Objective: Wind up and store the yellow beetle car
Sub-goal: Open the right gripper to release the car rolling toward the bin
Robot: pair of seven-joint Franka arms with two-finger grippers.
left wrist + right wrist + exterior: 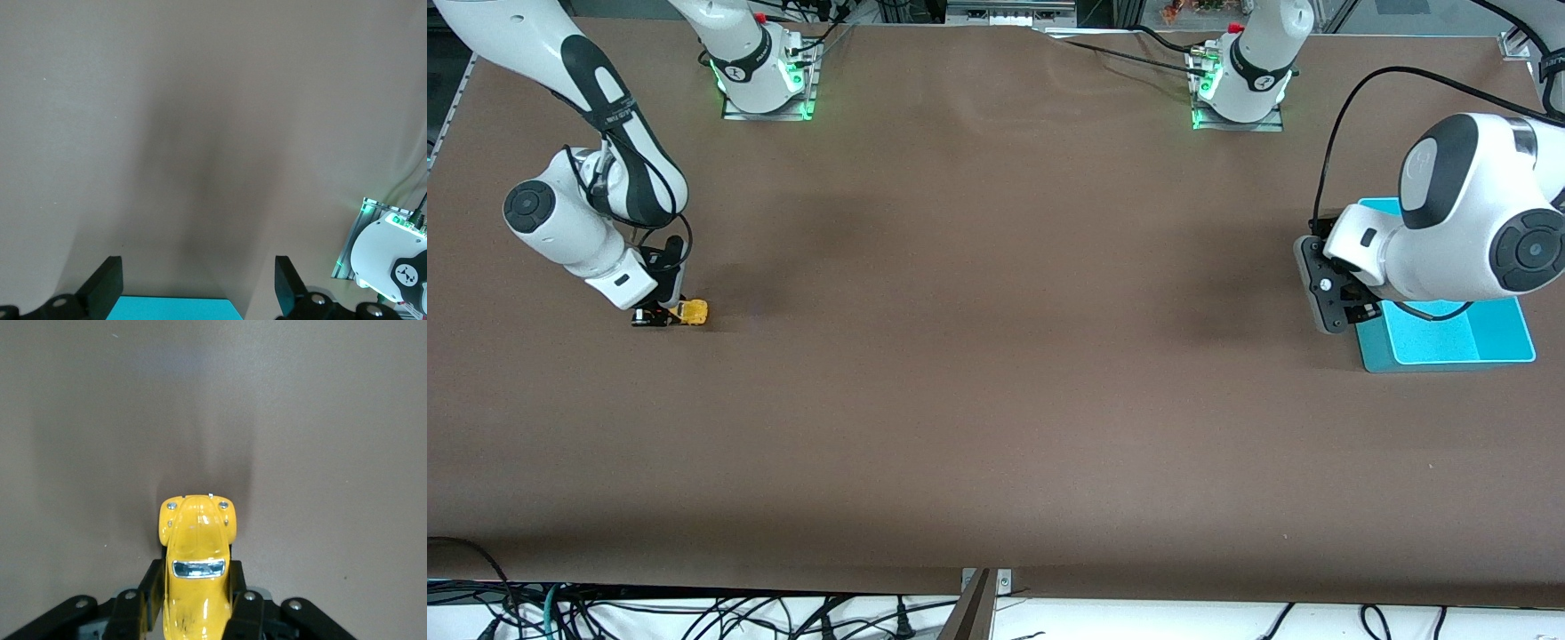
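The yellow beetle car sits on the brown table at the right arm's end. My right gripper is down at table level and shut on it. In the right wrist view the car is clamped between the two black fingers, its nose sticking out past them. My left gripper hangs open and empty over the edge of the turquoise bin at the left arm's end. In the left wrist view its fingers stand wide apart with the bin's corner between them.
Both arm bases stand along the table's edge farthest from the front camera. Cables hang below the table's front edge. The wide brown tabletop lies between car and bin.
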